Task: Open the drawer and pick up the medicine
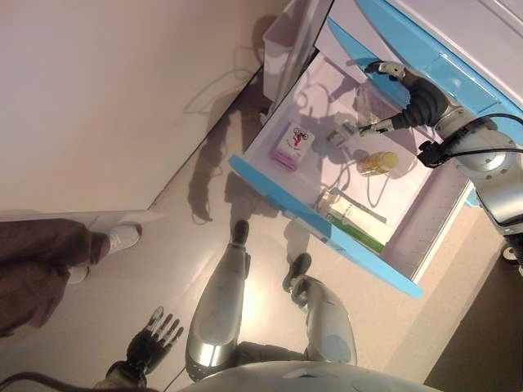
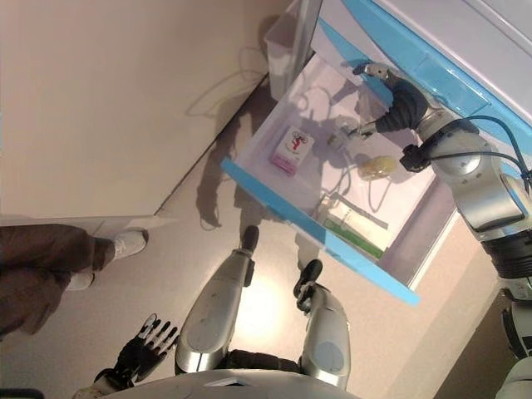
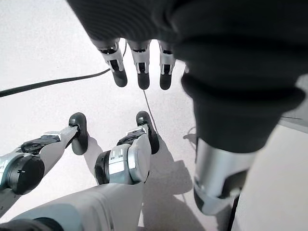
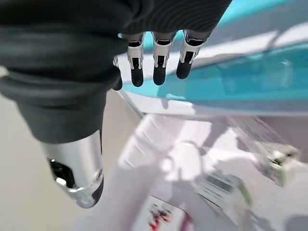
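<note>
The drawer point(image 1: 282, 204), white inside with a blue front, stands pulled open. In it lie a pink and white box point(image 1: 292, 145), a small green and white box point(image 1: 341, 135), a yellow bottle point(image 1: 377, 163) and a long green and white box point(image 1: 353, 219). My right hand point(image 1: 402, 100) hovers over the back of the drawer, above the small box and the bottle, open and holding nothing. Its wrist view shows straight fingers point(image 4: 159, 67) with the pink box point(image 4: 161, 216) and the small box point(image 4: 224, 190) below. My left hand point(image 1: 155, 333) hangs low near the floor, open and empty.
The cabinet point(image 1: 445, 61) above the drawer has more blue fronts. A person's leg point(image 1: 41, 265) and white shoe point(image 1: 122, 238) stand on the floor at the left. A pale wall point(image 1: 106, 98) runs along the left.
</note>
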`<state>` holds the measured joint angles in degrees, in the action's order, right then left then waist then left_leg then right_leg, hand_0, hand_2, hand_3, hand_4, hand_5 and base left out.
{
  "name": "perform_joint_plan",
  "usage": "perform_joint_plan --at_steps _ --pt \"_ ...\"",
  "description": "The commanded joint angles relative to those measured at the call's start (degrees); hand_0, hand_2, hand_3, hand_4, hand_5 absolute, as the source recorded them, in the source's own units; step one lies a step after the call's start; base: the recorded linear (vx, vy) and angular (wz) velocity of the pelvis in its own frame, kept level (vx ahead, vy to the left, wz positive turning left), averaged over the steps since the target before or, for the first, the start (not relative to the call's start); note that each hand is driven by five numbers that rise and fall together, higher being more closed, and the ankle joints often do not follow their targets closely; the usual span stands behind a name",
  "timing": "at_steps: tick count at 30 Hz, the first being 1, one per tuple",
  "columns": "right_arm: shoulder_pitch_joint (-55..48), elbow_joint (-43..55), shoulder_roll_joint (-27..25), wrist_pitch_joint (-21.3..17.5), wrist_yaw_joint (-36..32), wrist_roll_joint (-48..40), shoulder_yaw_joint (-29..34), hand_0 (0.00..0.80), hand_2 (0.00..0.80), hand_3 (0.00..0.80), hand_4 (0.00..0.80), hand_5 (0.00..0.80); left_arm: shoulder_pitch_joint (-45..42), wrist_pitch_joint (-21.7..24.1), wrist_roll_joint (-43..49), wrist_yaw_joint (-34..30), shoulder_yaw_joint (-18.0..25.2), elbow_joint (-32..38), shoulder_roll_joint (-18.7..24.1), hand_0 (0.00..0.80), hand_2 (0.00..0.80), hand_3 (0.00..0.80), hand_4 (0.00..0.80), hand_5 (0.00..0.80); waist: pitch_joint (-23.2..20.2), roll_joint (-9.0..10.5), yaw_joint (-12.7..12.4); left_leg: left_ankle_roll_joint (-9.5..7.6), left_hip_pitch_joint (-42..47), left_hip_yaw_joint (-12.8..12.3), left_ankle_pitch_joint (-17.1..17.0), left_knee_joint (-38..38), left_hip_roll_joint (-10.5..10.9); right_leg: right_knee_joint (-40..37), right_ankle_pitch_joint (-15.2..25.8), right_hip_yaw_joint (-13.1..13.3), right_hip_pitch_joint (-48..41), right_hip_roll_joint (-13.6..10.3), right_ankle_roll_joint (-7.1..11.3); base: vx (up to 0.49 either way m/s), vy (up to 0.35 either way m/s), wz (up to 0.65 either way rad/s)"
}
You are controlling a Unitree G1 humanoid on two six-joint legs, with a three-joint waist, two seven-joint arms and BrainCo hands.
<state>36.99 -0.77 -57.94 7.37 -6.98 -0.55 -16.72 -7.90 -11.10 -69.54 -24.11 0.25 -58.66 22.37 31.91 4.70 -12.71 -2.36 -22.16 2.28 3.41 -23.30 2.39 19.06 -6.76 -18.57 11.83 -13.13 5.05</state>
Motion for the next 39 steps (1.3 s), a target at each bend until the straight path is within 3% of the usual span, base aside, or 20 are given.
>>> perform_joint_plan --at_steps 1,23,39 --pt "3.94 -0.09 -0.70 -0.42 -0.17 2.76 -1.79 0.000 0.000 0.000 0.000 0.000 -3.22 -0.73 2.67 0.36 -2.78 1.58 -0.68 0.000 0.000 0.000 0.000 0.000 -2.12 -2.89 -1.11 0.60 4.34 -0.97 1.51 4.04 -1.65 5.04 2.47 0.82 1.74 -0.12 1.03 0.060 0.008 0.07" --pt "4.80 -13.55 3.06 0.60 1.32 14.71 -8.20 0.000 0.000 0.000 0.000 0.000 -3.28 -1.39 2.60 0.56 -4.89 3.42 -2.27 0.000 0.000 0.000 0.000 0.000 -2.12 -5.42 -2.38 0.77 2.42 -0.14 0.78 3.70 -0.80 5.98 1.08 0.42 3.93 -1.39 0.51 0.002 0.020 0.03" --pt "7.82 -21.87 4.32 0.43 4.25 14.89 -10.96 0.000 0.000 0.000 0.000 0.000 -3.94 -2.01 2.06 0.67 -6.22 5.25 -2.74 0.000 0.000 0.000 0.000 0.000 -2.12 -6.94 -3.63 0.71 0.74 0.25 0.84 2.66 -0.36 7.54 0.86 -0.02 5.70 -2.54 0.48 0.003 0.013 0.02"
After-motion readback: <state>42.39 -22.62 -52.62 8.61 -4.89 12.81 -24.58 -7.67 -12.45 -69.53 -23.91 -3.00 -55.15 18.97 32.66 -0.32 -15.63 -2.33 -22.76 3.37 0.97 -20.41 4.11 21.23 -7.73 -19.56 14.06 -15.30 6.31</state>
